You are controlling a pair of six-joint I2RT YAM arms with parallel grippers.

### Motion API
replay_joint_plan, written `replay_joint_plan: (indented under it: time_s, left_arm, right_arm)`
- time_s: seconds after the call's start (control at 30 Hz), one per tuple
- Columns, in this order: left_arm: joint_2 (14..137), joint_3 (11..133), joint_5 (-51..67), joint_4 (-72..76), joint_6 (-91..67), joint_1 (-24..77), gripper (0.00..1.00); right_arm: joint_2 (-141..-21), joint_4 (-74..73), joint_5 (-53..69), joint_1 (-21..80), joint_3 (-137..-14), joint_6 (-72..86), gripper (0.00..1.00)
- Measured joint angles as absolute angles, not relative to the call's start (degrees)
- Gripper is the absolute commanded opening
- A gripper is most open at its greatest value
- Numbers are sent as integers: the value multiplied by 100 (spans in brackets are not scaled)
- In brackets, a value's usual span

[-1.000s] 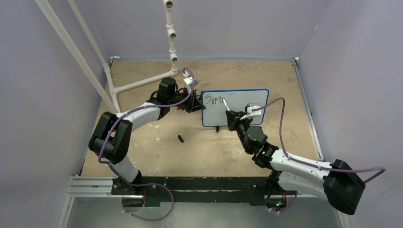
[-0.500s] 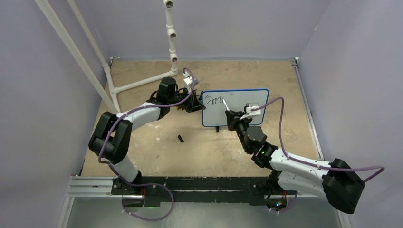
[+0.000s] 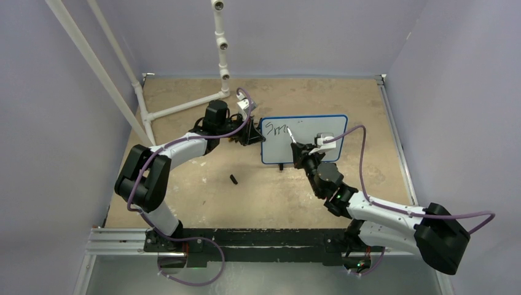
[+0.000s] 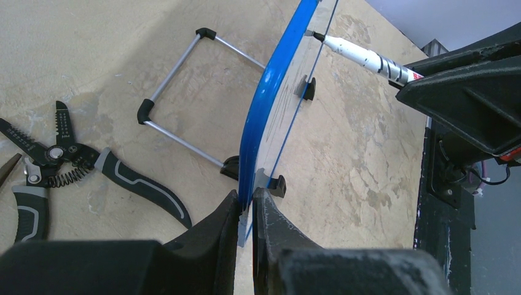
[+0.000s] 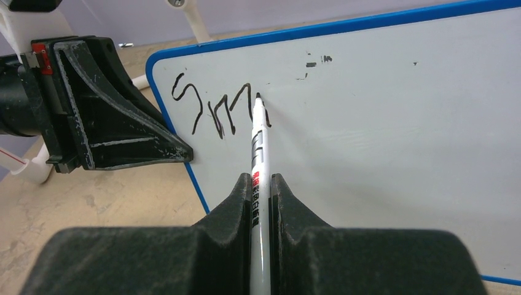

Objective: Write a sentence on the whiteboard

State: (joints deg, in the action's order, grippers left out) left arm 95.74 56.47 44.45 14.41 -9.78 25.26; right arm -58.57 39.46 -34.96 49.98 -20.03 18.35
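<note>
Nearest you, a small black piece (image 3: 233, 179) lay on the table (image 3: 196, 196), left of your right claw (image 5: 260, 184). That claw was closed on a marker (image 5: 257, 138), whose tip touched the whiteboard (image 5: 381, 135) at the end of the sentence (image 5: 212, 110), which read only "Sm". The board stood on its feet mid-table with your left claw (image 4: 246, 206) clamped tight on its left edge, and pliers (image 4: 92, 166) lay on its far side.

On the whiteboard (image 5: 381, 123) I read only the start of the sentence (image 5: 216, 114): black handwritten letters "Sm" near its upper left corner. The marker (image 5: 257, 157) bore black and red print that I could not make out.
</note>
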Motion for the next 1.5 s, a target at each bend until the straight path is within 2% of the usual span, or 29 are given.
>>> replay_joint_plan:
  time_s: [0.4,1.5]
  left_arm:
    - [9574,5647,4456,1441,-980,2526,0]
    - [9574,5647,4449,1441,-978,2526,0]
  right_arm:
    - [-5323,4112,-3487,4998,-1977,1737,0]
    - [-5760,3809,-3693,4936,-2121,1879,0]
